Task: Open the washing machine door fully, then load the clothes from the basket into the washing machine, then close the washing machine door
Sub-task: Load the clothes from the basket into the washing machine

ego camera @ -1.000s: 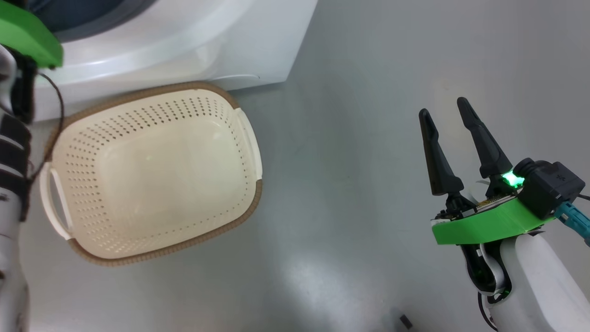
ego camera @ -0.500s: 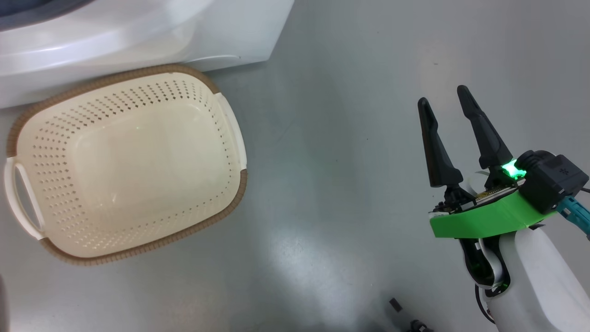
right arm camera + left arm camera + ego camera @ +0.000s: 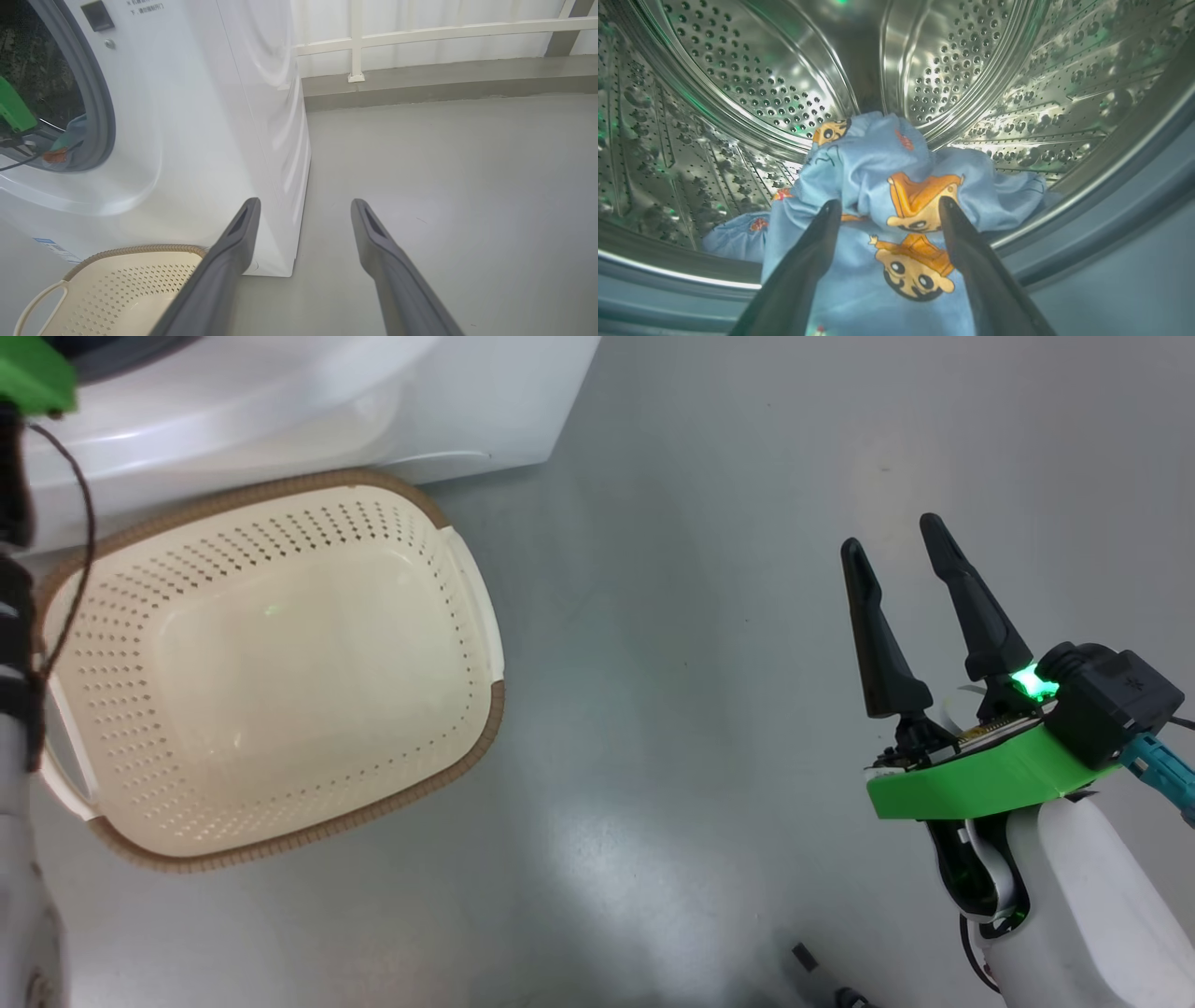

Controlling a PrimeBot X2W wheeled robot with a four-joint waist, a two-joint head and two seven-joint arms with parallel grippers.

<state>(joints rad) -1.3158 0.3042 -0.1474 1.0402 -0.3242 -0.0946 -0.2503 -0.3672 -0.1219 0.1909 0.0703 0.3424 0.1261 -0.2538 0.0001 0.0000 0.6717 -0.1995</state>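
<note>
Left wrist view, left gripper (image 3: 888,201) jaws open over clothes (image 3: 878,149) in washing machine (image 3: 752,70), right gripper (image 3: 892,534) still wide, empty

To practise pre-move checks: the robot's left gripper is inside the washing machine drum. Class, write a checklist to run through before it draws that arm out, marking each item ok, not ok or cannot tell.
1. Basket emptied: ok, nothing lies in it.
2. Clothes in the drum: ok, blue printed cloth lies inside.
3. Left gripper released: ok, fingers stand apart, not pinching cloth.
4. Cloth off the grey seal: not ok, it seems to drape over the front lip.
5. Right gripper free: ok, open above the floor.
</note>
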